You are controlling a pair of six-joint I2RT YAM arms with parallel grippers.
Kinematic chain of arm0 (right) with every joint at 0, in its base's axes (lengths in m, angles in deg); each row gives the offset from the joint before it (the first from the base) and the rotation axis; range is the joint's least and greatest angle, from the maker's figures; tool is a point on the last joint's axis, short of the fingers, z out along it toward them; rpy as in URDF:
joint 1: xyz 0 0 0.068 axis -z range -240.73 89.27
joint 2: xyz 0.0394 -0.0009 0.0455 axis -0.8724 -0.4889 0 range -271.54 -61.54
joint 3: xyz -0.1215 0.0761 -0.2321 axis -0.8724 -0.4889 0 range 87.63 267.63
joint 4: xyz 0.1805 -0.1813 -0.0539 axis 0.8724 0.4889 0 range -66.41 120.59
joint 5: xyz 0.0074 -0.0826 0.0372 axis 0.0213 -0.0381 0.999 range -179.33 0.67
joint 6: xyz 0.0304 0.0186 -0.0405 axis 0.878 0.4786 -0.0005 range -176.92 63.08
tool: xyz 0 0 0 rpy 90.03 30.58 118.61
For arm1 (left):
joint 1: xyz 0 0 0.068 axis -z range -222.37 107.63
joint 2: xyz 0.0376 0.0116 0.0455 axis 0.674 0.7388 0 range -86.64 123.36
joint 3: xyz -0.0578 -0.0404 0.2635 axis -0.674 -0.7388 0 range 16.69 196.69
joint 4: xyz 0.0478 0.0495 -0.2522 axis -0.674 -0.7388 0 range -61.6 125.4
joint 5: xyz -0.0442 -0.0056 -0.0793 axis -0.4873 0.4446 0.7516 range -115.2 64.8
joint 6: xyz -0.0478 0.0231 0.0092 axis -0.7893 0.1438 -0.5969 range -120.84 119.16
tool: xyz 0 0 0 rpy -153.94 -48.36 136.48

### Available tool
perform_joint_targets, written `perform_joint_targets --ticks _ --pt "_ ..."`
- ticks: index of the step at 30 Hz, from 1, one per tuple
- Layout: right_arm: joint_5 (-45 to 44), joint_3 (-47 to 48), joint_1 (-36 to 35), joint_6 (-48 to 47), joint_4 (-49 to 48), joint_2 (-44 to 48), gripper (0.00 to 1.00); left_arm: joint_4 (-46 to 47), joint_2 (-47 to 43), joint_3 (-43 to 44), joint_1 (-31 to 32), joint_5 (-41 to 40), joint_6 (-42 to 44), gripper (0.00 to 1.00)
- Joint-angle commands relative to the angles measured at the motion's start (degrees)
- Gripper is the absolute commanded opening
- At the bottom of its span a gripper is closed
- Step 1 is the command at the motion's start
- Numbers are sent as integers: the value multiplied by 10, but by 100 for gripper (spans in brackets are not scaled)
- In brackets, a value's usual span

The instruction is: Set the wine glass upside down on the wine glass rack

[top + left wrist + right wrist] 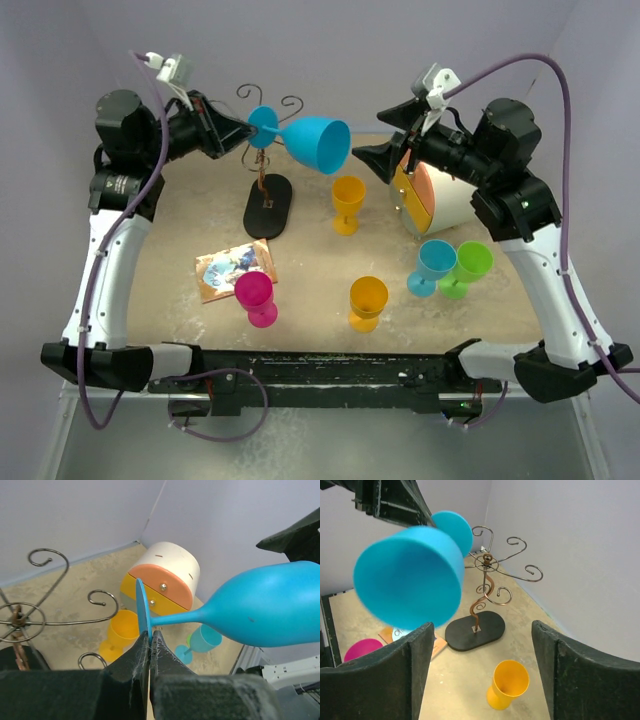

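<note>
My left gripper (243,131) is shut on the round foot of a blue wine glass (318,143) and holds it sideways in the air, bowl pointing right. The left wrist view shows the jaws (149,636) pinching the foot's edge, the glass (270,607) stretching right. The wine glass rack (267,185) stands below and behind the glass, with curled wire arms (50,605), a brown stem and a black oval base (475,629). My right gripper (375,157) is open and empty, just right of the glass's rim (407,575).
Two yellow cups (347,200) (367,300), a magenta cup (256,297), a light blue cup (433,265) and a green cup (468,266) stand on the table. A white drum-shaped box with orange and yellow drawers (435,195) sits at the right. A picture card (228,268) lies left.
</note>
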Motion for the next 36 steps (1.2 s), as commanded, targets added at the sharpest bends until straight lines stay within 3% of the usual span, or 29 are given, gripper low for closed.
perform_joint_targets --ticks 1,4,13,18,25,36 --pt "-4 3 0 -38 -1 36 86 30 -36 4 -40 4 -8 0" --pt "-27 -5 2 -58 13 52 91 6 -50 15 -49 -40 36 0" --pt "-105 -79 11 -80 26 74 94 -79 -89 63 -72 -234 193 0" --pt "-166 -170 29 -109 -10 98 96 -97 -111 69 -78 -342 286 0" --pt "-137 -273 61 -107 -54 128 98 -93 -126 86 -95 -468 389 0" --pt "-91 -310 91 -97 -58 160 100 -52 -117 56 -103 -568 614 0"
